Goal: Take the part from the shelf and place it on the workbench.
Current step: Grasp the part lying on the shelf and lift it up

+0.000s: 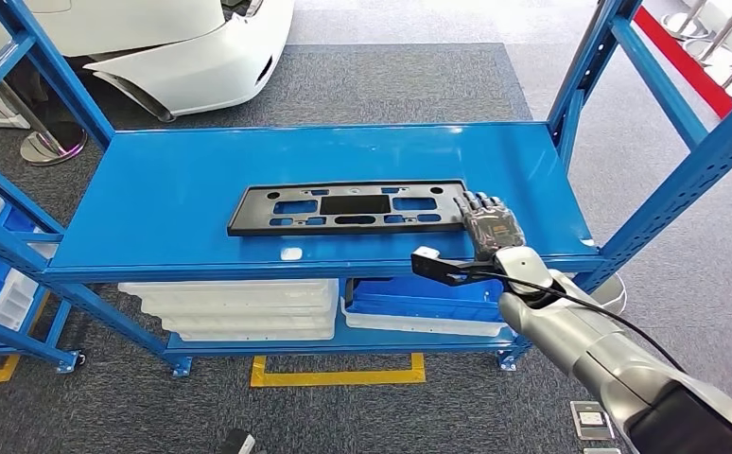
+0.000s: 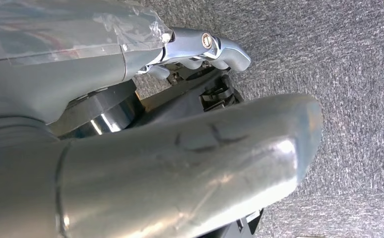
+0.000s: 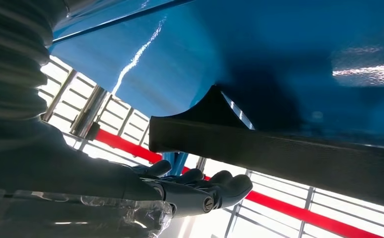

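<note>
The part [image 1: 348,208] is a long flat black frame with several cut-outs, lying across the middle of the blue shelf [image 1: 183,180]. My right hand [image 1: 490,225] reaches over the shelf's front edge, fingers stretched out by the part's right end. In the right wrist view the part's corner [image 3: 279,148] lies on the blue shelf surface [image 3: 289,44], and the right hand [image 3: 195,191] sits beside that edge with nothing in it. My left hand [image 2: 180,148] hangs over grey carpet, thumb apart from the fingers, holding nothing.
Blue uprights [image 1: 693,170] frame the shelf on both sides. White trays [image 1: 239,307] and a blue bin [image 1: 419,298] fill the lower level. A small white label [image 1: 291,253] sits near the shelf's front edge. A white car bumper [image 1: 183,47] stands behind; yellow floor marking [image 1: 339,376] lies below.
</note>
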